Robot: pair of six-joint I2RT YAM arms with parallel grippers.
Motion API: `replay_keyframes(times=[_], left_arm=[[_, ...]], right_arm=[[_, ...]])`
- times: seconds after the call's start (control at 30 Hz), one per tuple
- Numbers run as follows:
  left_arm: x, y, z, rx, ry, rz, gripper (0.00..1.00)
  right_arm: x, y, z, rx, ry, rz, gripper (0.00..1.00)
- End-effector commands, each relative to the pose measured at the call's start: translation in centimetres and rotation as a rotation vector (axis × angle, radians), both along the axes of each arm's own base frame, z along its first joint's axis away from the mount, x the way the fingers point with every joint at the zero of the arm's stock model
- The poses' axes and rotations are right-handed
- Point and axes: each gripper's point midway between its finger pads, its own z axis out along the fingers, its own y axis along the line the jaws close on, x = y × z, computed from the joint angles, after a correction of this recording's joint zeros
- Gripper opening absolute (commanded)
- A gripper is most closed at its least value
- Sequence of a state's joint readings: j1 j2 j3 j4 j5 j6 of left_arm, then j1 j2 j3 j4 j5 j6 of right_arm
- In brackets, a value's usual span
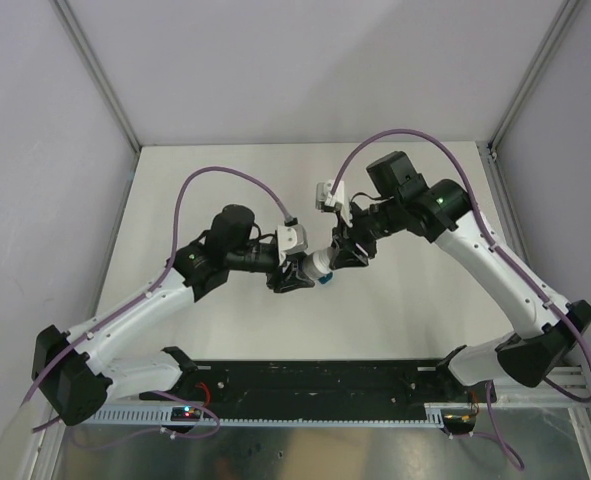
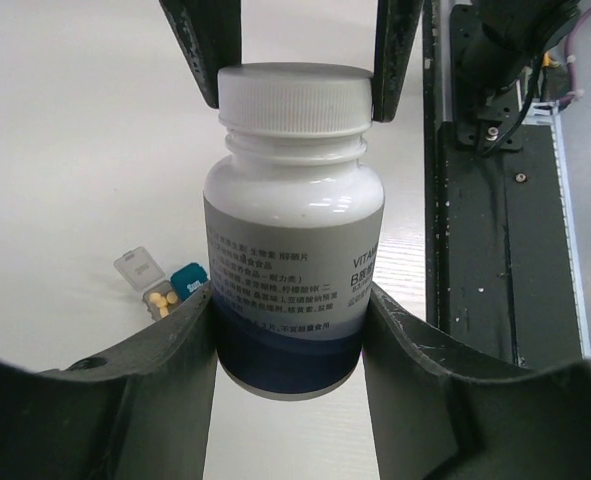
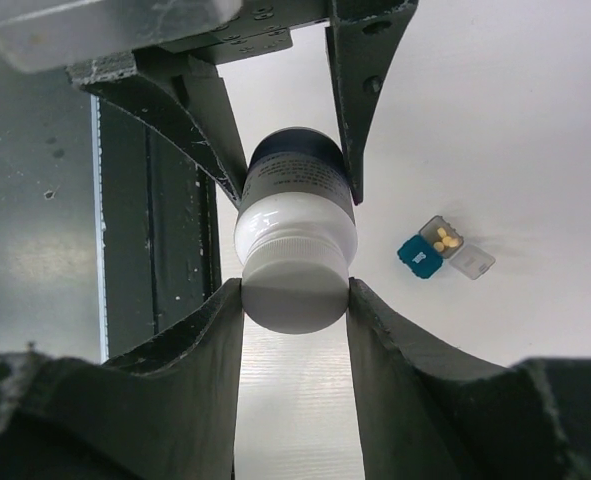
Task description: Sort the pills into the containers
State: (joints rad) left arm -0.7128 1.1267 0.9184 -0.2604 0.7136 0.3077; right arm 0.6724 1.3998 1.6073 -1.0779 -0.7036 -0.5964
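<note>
A white pill bottle (image 2: 293,230) with a blue-banded label and a ribbed white cap (image 3: 297,275) hangs tilted above the table between both arms. My left gripper (image 2: 290,300) is shut on the bottle's lower body. My right gripper (image 3: 295,290) is shut on the cap. On the table to the side lie the containers (image 2: 170,285), a teal-blue cube (image 3: 419,256) joined to a grey one (image 3: 442,239). The grey one's clear lid is open and a few yellow pills (image 2: 158,297) lie inside. From above only a blue bit of the containers (image 1: 326,280) shows beneath the bottle (image 1: 317,265).
A black base rail (image 1: 315,385) runs along the table's near edge, close beside the bottle in the wrist views. Grey enclosure walls with metal posts (image 1: 95,70) bound the white table (image 1: 225,185) at the back and sides.
</note>
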Motion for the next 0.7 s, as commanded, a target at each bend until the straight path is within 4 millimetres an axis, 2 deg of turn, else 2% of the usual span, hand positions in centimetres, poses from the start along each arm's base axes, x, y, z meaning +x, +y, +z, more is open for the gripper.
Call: replay_keyframes(times=[0.0, 0.43, 0.67], left_arm=[[2.2, -0.5, 2.2, -0.02, -0.097, 0.07, 0.0], [5.7, 0.2, 3.2, -0.029, -0.161, 0.276, 0.0], [6.8, 0.4, 3.0, -0.015, -0.209, 0.357, 0.0]], right_arm=[[-0.4, 1.4, 0.5, 0.043, 0.082, 0.01, 0.09], [1.4, 2.1, -0.6, 0.054, 0.264, -0.077, 0.06], [2.2, 2.6, -1.9, 0.027, 0.383, -0.107, 0.07]])
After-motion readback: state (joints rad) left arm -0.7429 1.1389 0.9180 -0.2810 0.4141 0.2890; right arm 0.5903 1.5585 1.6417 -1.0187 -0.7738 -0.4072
